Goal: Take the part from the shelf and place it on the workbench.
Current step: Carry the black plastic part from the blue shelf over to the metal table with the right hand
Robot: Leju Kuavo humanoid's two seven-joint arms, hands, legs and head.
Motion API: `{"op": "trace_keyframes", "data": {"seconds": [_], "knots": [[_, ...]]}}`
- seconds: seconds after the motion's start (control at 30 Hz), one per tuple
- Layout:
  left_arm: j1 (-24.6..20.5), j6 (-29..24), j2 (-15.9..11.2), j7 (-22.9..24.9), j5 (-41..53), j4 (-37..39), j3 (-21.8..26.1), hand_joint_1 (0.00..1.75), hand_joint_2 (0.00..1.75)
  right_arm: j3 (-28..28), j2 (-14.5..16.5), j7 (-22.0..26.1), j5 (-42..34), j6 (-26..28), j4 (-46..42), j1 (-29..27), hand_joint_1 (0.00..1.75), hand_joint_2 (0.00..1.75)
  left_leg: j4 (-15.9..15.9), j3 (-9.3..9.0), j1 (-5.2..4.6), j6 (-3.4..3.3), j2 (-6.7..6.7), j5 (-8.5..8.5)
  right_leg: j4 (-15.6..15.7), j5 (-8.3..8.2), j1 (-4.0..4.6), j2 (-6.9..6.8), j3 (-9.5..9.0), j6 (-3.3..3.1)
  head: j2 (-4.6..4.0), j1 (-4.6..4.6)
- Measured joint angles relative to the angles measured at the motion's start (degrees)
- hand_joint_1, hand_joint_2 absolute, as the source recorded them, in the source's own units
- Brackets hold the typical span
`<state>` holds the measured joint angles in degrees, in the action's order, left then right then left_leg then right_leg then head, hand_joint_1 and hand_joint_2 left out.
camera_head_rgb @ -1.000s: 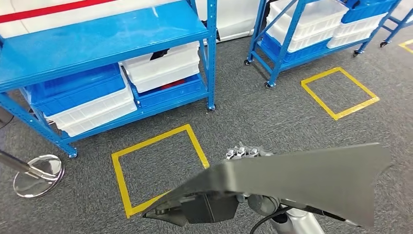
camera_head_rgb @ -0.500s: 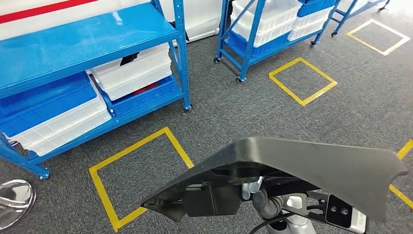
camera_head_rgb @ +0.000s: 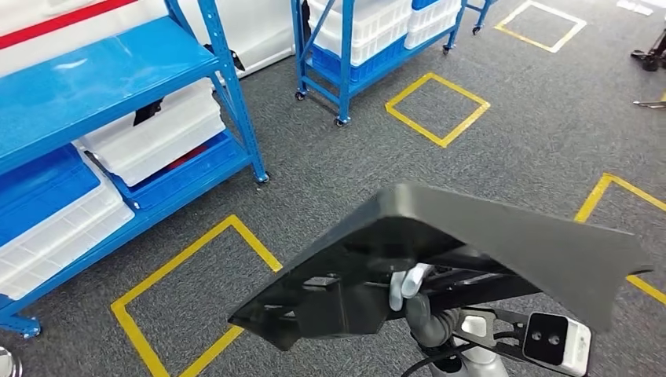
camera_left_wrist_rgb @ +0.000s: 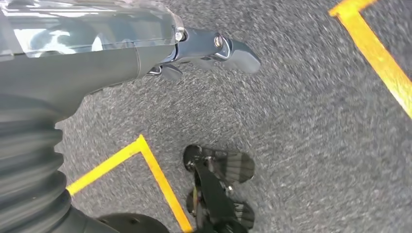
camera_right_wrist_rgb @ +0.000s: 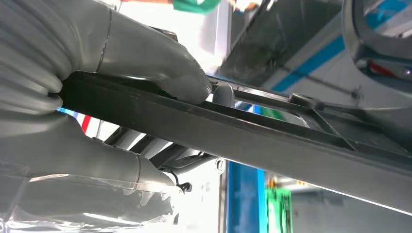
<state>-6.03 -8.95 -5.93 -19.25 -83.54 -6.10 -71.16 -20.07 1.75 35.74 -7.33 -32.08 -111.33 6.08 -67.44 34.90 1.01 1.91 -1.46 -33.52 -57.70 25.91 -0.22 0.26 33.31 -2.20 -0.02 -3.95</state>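
The dark part (camera_head_rgb: 503, 251) is held by the right hand (camera_right_wrist_rgb: 121, 97), clasped around its edge, above grey carpet near the blue shelf (camera_head_rgb: 102, 78). Nothing is held in the left hand (camera_left_wrist_rgb: 209, 48), fingers loose.

Grey ribbed wrist cover (camera_left_wrist_rgb: 29, 160), dark screw-jointed fingers (camera_left_wrist_rgb: 218, 48) (clear film above), pale grey right hand (camera_right_wrist_rgb: 97, 53).
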Motion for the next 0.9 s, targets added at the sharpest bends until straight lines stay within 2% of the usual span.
{"op": "trace_keyframes", "data": {"seconds": [0.03,0.07,0.1,0.13,0.17,0.23,0.27,0.3,0.37,0.4,0.43,0.5,0.53,0.57,0.6,0.63,0.67,0.73,0.77,0.8,0.87,0.9], "knots": [[0.1,0.33,0.07,-0.01,0.03,0.0,-0.41,0.0,1.75,-0.14,-0.11,0.0,-0.08,0.52,0.0,0.02,1.75,1.75,-3.67,1.62,0.01,0.07,0.56,-1.47,-0.04,-0.05,0.04,0.7,0.06,-0.09,0.0,0.0],[0.15,0.75,0.11,-0.01,0.06,0.0,-0.9,0.0,1.75,-0.25,-0.28,0.0,-0.25,0.91,0.0,0.05,1.75,1.75,-6.02,2.68,0.01,0.12,0.81,-1.96,-0.12,-0.07,0.08,1.47,0.11,-0.11,0.0,-0.01],[0.12,1.18,0.16,0.0,0.1,0.0,-1.39,0.0,1.75,-0.34,-0.5,0.0,-0.51,1.17,0.0,0.13,1.75,1.75,-6.2,2.79,0.02,0.11,0.92,-1.25,-0.25,-0.08,0.09,2.24,0.13,-0.11,0.0,-0.01],[0.02,1.52,0.21,0.02,0.14,0.0,-1.83,0.0,1.75,-0.45,-0.72,0.0,-0.81,1.32,-0.01,0.28,1.75,1.75,-4.1,1.86,0.06,0.05,1.08,0.5,-0.43,-0.04,0.07,3.04,0.13,-0.05,0.0,-0.01],[-0.11,1.73,0.25,0.07,0.16,0.0,-2.24,0.0,1.75,-0.55,-0.91,0.0,-1.09,1.4,-0.03,0.44,1.75,1.75,-0.33,0.19,0.15,-0.05,1.77,2.78,-0.66,0.03,0.03,3.84,0.16,0.06,0.0,0.0],[-0.26,1.78,0.33,0.34,0.2,0.0,-2.97,0.0,1.75,-0.72,-1.21,0.0,-1.49,1.51,-0.14,0.6,1.75,1.75,6.58,-2.88,0.36,-0.37,4.1,5.4,-1.24,0.17,0.09,5.28,0.52,0.54,0.0,0.01],[-0.28,1.67,0.39,0.61,0.23,0.0,-3.31,0.0,1.75,-0.78,-1.34,0.0,-1.59,1.56,-0.29,0.46,1.75,1.75,8.34,-3.61,0.39,-0.53,4.97,5.67,-1.44,0.12,0.07,5.9,0.83,0.86,0.0,0.02],[-0.28,1.55,0.48,0.91,0.27,0.0,-3.64,0.0,1.75,-0.81,-1.48,0.0,-1.62,1.65,-0.54,0.07,1.75,1.75,8.82,-3.8,0.32,-0.74,5.19,5.39,-1.51,-0.01,0.03,6.47,1.15,1.23,0.0,0.01],[-0.33,1.4,0.78,1.46,0.34,-0.05,-4.27,0.0,1.75,-0.8,-1.74,0.0,-1.47,1.77,-1.39,-1.23,1.75,1.75,9.17,-3.84,0.38,-1.32,4.09,5.61,-1.54,-0.19,-0.1,7.17,1.6,1.93,0.0,0.01],[-0.38,1.29,0.93,1.76,0.36,-0.09,-4.54,0.0,1.75,-0.74,-1.86,0.0,-1.33,1.74,-1.99,-1.95,1.75,1.75,9.39,-3.9,0.48,-1.68,3.51,5.78,-2.0,0.16,-0.04,6.35,1.9,2.25,0.0,0.02],[-0.4,1.1,1.05,2.15,0.37,-0.13,-4.76,0.0,1.75,-0.64,-1.97,0.0,-1.17,1.66,-2.57,-2.58,1.75,1.75,9.67,-3.97,0.58,-2.08,2.8,5.95,-3.49,1.16,0.01,4.88,2.66,2.58,0.0,0.02],[-0.21,0.59,1.13,3.39,0.37,-0.15,-5.05,0.0,1.75,-0.26,-2.14,0.0,-1.03,1.49,-3.49,-3.8,1.75,1.75,9.93,-4.06,0.46,-2.61,1.35,6.0,-9.69,4.5,-0.13,1.42,5.72,3.23,0.0,0.02],[-0.05,0.36,1.13,4.11,0.36,-0.15,-5.18,0.0,1.75,0.0,-2.26,0.0,-1.06,1.36,-3.69,-4.44,1.75,1.75,9.92,-4.05,0.36,-2.77,0.55,5.94,-13.44,6.1,-0.31,0.6,7.6,3.52,0.0,0.02],[0.07,0.16,1.13,4.82,0.34,-0.15,-5.33,0.0,1.75,0.3,-2.47,0.0,-1.13,1.14,-3.8,-5.14,1.75,1.75,9.89,-4.06,0.3,-2.79,-0.23,5.85,-16.19,6.89,-0.49,0.25,8.97,3.76,0.0,0.02],[0.12,-0.04,1.13,5.36,0.31,-0.15,-5.45,0.0,1.75,0.6,-2.74,0.0,-1.25,0.86,-3.83,-5.73,1.75,1.75,9.88,-4.1,0.27,-2.76,-1.0,5.75,-17.05,6.65,-0.61,0.06,9.42,3.92,0.0,0.02],[0.12,-0.25,1.12,5.69,0.27,-0.15,-5.53,0.0,1.75,0.88,-3.01,0.0,-1.39,0.54,-3.83,-6.16,1.75,1.75,9.86,-4.18,0.26,-2.68,-1.7,5.63,-15.73,5.46,-0.69,-0.18,8.73,3.99,0.0,0.02],[0.09,-0.52,1.12,5.8,0.23,-0.15,-5.59,0.0,1.75,1.15,-3.22,0.01,-1.57,0.2,-3.82,-6.46,1.75,1.75,9.85,-4.35,0.26,-2.54,-2.38,5.47,-12.41,3.57,-0.71,-0.78,6.93,3.95,0.0,0.02],[0.05,-1.06,1.12,5.6,0.17,-0.15,-5.59,0.0,1.75,1.63,-3.37,0.01,-1.95,-0.27,-3.81,-6.72,1.75,1.75,9.81,-4.83,0.06,-2.08,-3.5,5.1,-4.65,0.85,-0.31,-3.47,2.77,3.35,0.0,0.02],[0.04,-1.3,1.11,5.48,0.14,-0.15,-5.59,0.0,1.75,1.81,-3.38,0.01,-2.1,-0.46,-3.8,-6.81,1.75,1.75,9.8,-5.04,-0.1,-1.81,-4.01,4.92,-2.32,0.34,-0.01,-4.43,1.54,2.92,0.0,0.02],[0.05,-1.47,1.11,5.41,0.11,-0.15,-5.58,0.0,1.75,1.95,-3.39,0.0,-2.19,-0.61,-3.79,-6.89,1.75,1.75,9.81,-5.22,-0.26,-1.53,-4.51,4.77,-1.41,0.42,0.29,-4.9,1.14,2.5,0.0,0.02],[-0.02,-1.91,1.06,5.31,0.05,-0.15,-5.55,0.0,1.75,2.25,-3.4,0.0,-2.48,-1.19,-3.7,-6.98,1.75,1.75,10.03,-5.57,-0.4,-0.92,-5.66,4.57,-1.25,0.37,0.48,-3.59,1.25,1.76,0.0,0.01],[-0.13,-2.13,0.98,5.23,0.03,-0.15,-5.5,0.0,1.75,2.39,-3.41,0.0,-2.78,-1.53,-3.58,-6.89,1.75,1.75,9.89,-5.68,-0.31,-0.61,-5.44,4.25,-0.97,0.22,0.38,-2.95,1.18,1.4,0.0,0.01]]}}
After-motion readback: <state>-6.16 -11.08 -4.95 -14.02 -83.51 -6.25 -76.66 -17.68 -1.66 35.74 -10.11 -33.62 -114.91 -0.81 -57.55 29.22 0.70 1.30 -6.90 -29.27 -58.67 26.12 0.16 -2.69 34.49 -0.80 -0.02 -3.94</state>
